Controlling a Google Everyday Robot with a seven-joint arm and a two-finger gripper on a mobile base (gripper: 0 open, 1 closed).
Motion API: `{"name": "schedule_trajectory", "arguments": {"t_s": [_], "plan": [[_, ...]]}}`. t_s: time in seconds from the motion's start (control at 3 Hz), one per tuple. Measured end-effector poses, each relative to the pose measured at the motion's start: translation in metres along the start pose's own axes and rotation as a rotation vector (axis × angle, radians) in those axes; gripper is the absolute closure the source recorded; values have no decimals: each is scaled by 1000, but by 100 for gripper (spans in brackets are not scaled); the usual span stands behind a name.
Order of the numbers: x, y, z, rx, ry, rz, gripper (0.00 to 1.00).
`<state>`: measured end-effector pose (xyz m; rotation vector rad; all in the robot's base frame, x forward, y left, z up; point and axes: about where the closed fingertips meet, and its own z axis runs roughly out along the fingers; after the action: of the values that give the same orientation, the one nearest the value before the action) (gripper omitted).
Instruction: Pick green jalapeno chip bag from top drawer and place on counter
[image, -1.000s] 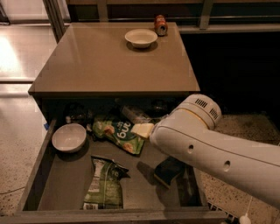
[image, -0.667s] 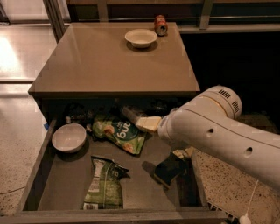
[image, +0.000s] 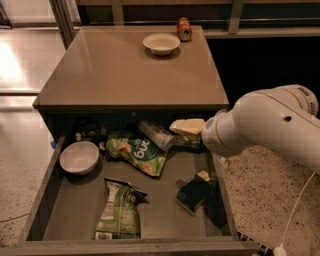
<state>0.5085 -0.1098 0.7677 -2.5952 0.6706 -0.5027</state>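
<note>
Two green bags sit in the top drawer (image: 165, 220), and the pincer (image: 187, 127) isn't touching either one. It's the cream tip on the end of the white arm (image: 270, 125), hanging at the back right of the drawer, just under the edge of the surface (image: 125, 75). Honestly can't tell how wide it is from here.

The green jalapeno chip bag (image: 120, 212) lies flat on the drawer floor, well apart from the pincer. It's off to the left in the picture and much closer to the front rim. The brighter green bag (image: 135, 152) is left of the pincer, with a crumpled clear wrapper (image: 157, 134) between them. A white bowl (image: 79, 157) is far to the pincer's left. A dark pad (image: 194, 194) with a yellow corner lies in front of it.

Compared with a second ago, the arm has pulled up and to the right, so the dark pad is in full view now. The pincer has slid from the brighter bag's right end toward the back right corner. Bags and bowl haven't budged. Same for the second bowl (image: 161, 43) and can (image: 184, 28) up on the surface, beyond the pincer.
</note>
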Motion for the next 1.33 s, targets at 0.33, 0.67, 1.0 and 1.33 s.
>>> {"name": "schedule_trajectory", "arguments": {"t_s": [0.33, 0.67, 1.0, 1.33], "plan": [[-8, -3, 2, 92, -104, -34, 0], [-8, -2, 3, 89, -97, -32, 0], [-19, -9, 9, 128, -133, -60, 0], [-39, -19, 18, 177, -206, -106, 0]]}}
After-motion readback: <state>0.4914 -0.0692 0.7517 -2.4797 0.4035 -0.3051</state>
